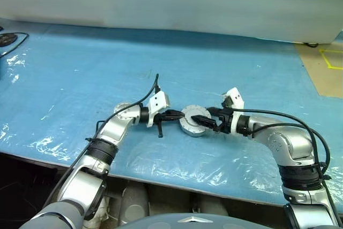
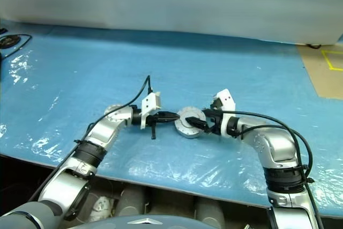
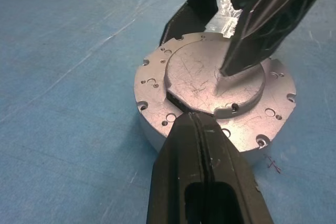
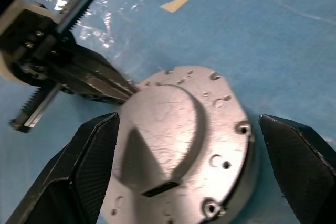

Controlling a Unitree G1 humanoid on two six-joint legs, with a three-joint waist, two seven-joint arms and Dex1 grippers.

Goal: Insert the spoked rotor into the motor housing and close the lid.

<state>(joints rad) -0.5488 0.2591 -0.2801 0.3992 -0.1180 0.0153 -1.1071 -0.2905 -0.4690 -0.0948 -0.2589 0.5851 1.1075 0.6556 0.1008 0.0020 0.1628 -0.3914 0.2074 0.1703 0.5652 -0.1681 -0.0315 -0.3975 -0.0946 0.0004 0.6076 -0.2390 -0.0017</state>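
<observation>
A blue plastic-covered table [image 1: 225,68] carries the round motor housing [image 1: 193,121].

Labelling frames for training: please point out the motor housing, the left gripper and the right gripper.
motor housing [image 3: 157,85]: left wrist view, flat top rim.
left gripper [image 3: 198,124]: left wrist view, shut fingertips.
right gripper [image 4: 186,156]: right wrist view, midway between open fingers.

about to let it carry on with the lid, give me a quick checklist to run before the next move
1. Lid on the motor housing: not ok, it looks lifted at one edge, not flush.
2. Left gripper shut, tips at the lid's edge: ok.
3. Right gripper open, fingers either side of the housing: ok.
4. Housing resting on the blue table cover: ok.
5. Spoked rotor seated inside: cannot tell, the lid hides it.
</observation>
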